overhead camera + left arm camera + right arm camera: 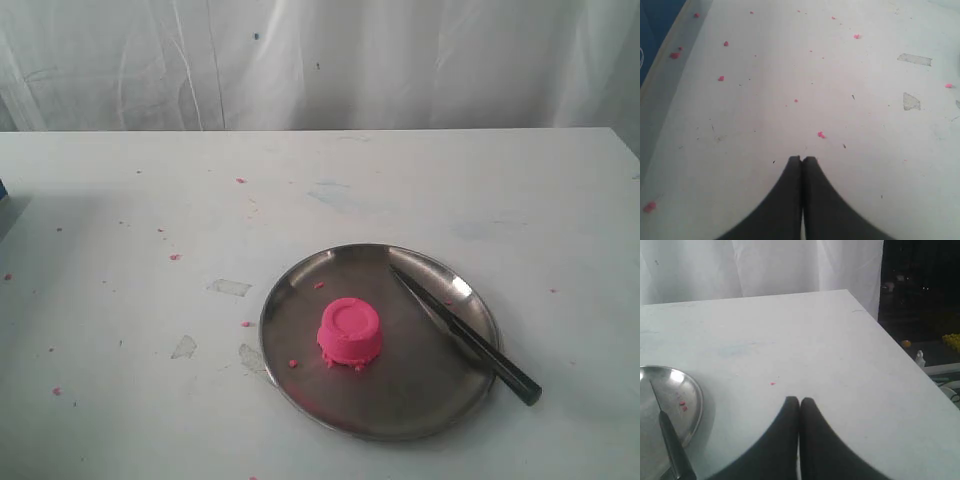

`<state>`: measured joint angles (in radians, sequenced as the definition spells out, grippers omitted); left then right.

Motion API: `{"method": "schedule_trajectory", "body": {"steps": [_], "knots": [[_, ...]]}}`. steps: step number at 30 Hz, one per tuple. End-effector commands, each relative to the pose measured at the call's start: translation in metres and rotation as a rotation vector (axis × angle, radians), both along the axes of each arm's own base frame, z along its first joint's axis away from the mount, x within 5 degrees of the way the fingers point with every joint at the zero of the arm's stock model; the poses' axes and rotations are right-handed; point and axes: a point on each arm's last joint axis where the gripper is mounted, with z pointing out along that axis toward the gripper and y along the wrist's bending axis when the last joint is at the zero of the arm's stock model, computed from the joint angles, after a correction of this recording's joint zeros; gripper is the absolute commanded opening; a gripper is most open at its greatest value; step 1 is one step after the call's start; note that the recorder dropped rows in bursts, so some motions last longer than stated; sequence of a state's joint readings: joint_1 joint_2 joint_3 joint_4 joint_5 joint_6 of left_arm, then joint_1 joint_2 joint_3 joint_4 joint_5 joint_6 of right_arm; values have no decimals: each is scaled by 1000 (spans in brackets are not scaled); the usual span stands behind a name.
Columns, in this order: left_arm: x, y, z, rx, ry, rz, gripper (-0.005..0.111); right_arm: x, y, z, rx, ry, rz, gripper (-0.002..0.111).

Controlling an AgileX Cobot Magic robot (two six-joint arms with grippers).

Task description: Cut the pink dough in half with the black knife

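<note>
The left fingers [782, 200] are pressed together and hold nothing. They hang over the bare worktop [765, 100], with pink crumbs [820, 134] scattered ahead of them. The right fingers [785, 440] are likewise closed and empty, tips touching. Off to their side, near but apart from them, is the rim of the steel plate [690, 395]. The black knife [671, 440] rests on it untouched, its handle reaching out over the rim. The pink dough [350, 333] stands whole, a cup-shaped lump in the middle of the plate, beside the blade and clear of it, well away from both pairs of fingers.
</note>
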<state>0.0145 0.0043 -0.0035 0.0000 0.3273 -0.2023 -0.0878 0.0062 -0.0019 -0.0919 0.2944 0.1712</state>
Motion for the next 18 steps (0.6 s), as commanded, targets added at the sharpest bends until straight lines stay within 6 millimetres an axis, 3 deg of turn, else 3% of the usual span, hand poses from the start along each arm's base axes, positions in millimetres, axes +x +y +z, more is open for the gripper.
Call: {"method": "schedule_trajectory", "body": {"steps": [1,8,13,18], "knots": [[-1,0,-3,2,25,-10,0,0,0,0,-28,-8,0,0],[-1,0,-3,2,25,-10,0,1,0,7,-84,-80,14,0],[-1,0,-3,2,25,-10,0,1,2,29,265,-354,8,0],[-1,0,-3,2,25,-10,0,-1,1,40,284,-486,17,0]]}}
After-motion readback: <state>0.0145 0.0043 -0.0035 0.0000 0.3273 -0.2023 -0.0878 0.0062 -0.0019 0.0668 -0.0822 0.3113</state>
